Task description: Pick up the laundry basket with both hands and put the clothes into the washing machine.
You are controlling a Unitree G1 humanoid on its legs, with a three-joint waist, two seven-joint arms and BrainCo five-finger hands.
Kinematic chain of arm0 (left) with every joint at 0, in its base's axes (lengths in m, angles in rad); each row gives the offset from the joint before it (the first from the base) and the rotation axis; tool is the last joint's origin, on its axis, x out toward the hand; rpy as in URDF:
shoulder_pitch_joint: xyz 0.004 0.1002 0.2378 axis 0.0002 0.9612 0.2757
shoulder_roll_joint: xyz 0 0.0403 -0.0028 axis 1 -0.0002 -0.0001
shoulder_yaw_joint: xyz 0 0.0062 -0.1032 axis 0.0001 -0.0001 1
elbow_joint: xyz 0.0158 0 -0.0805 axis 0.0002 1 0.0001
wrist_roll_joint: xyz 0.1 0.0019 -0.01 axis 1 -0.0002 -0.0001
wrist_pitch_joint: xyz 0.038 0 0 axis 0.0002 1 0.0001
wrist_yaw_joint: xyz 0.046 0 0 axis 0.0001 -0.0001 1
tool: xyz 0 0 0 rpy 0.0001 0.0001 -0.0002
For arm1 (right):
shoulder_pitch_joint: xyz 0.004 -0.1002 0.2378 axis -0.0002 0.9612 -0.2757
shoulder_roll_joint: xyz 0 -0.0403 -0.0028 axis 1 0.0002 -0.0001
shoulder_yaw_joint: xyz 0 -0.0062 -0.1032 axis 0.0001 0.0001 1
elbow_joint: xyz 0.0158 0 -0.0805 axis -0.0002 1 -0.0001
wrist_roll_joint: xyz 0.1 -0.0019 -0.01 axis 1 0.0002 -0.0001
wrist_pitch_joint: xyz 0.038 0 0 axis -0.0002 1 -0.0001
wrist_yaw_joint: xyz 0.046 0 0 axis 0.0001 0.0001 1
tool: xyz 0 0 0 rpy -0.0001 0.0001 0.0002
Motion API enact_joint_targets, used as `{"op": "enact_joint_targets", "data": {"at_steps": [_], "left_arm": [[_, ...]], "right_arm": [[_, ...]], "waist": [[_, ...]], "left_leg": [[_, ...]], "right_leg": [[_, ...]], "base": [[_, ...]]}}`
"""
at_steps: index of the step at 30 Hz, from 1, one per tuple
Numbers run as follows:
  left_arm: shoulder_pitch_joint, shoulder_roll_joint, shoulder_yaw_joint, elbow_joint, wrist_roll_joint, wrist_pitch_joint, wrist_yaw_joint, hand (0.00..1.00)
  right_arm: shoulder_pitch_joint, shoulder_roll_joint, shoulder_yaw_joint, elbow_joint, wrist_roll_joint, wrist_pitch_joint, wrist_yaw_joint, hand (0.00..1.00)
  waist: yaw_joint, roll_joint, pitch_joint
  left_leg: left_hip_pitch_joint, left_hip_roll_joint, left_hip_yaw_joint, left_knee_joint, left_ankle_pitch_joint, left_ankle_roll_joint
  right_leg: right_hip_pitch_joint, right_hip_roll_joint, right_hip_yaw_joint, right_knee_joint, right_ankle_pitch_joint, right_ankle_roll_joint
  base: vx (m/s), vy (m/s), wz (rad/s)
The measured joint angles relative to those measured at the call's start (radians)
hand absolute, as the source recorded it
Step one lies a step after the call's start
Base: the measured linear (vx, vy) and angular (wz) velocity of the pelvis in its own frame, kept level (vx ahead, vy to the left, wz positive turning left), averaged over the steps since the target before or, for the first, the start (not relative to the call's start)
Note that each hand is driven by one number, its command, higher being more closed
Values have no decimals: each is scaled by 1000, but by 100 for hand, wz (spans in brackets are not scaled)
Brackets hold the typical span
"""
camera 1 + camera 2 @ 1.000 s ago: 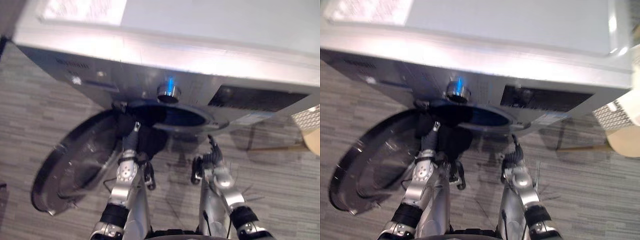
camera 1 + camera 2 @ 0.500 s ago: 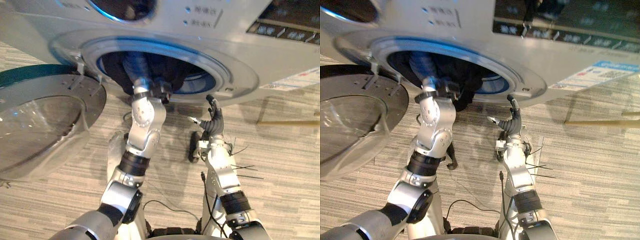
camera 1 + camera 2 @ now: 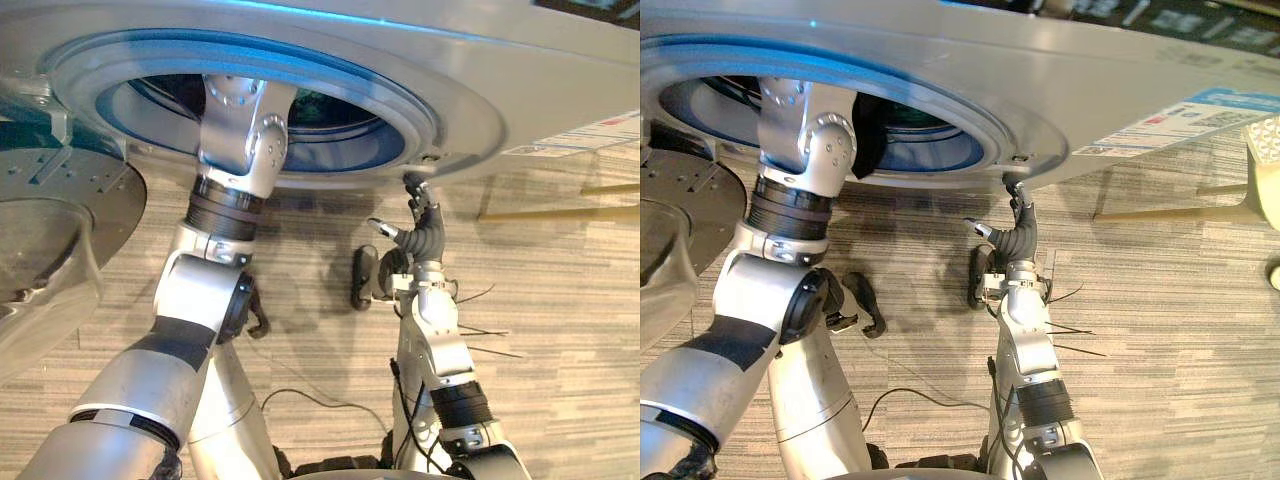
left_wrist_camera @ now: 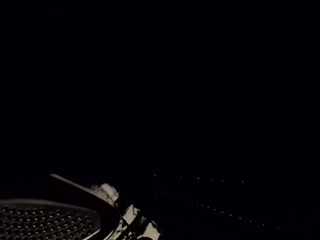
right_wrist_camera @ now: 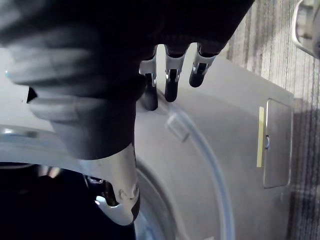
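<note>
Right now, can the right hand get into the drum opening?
Probably yes. The right hand is open just outside the rim, the door is swung aside, and the left arm takes only the left part of the opening.

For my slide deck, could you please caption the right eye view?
Left arm reaches into the washing machine drum; right hand, open, is raised just below its rim.

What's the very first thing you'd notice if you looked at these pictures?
The big round blue-lit opening of the silver washing machine spans the top, and the robot's left arm reaches straight into its dark drum. The round glass door hangs open at the left, while the open right hand points up just below the rim.
</note>
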Motion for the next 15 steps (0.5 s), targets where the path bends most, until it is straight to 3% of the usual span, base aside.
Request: {"op": "enact_joint_targets", "data": {"at_steps": [4, 5, 10, 14, 15], "left_arm": [[-60, 49, -16, 42, 55, 14, 1, 100], [-70, 70, -37, 55, 127, 29, 1, 0], [-105, 159, -141, 139, 468, 143, -63, 0], [-114, 193, -313, 322, 941, 244, -240, 0], [-113, 192, -318, 339, 969, 251, -258, 0]], "right_arm": [[0, 1, -4, -15, 0, -1, 2, 0], [1, 1, -9, -16, 0, -7, 2, 0], [0, -1, -16, -15, 0, -25, 3, 0], [9, -11, -18, -24, 11, -48, 45, 0], [9, -11, -18, -26, 13, -49, 50, 0]], "waist": [[0, 0, 0], [2, 0, 0], [5, 0, 0], [13, 0, 0], [13, 0, 0]], "left_leg": [[-13, 5, -4, 0, 0, 0], [-14, 9, -4, 1, 0, 0], [-19, 12, -9, 4, -1, -1], [-32, 12, -15, 13, -3, 4], [-32, 12, -15, 14, -4, 5]], "right_leg": [[-11, 3, -5, -3, 0, 0], [-12, 5, -6, -3, 0, 0], [-12, 5, -13, -4, -4, 6], [-13, 3, -20, -1, -3, 5], [-14, 3, -19, -1, -3, 5]], "base": [[44, -7, -4], [30, -9, -4], [0, 0, 0], [0, 0, 0], [34, -6, -1]]}}
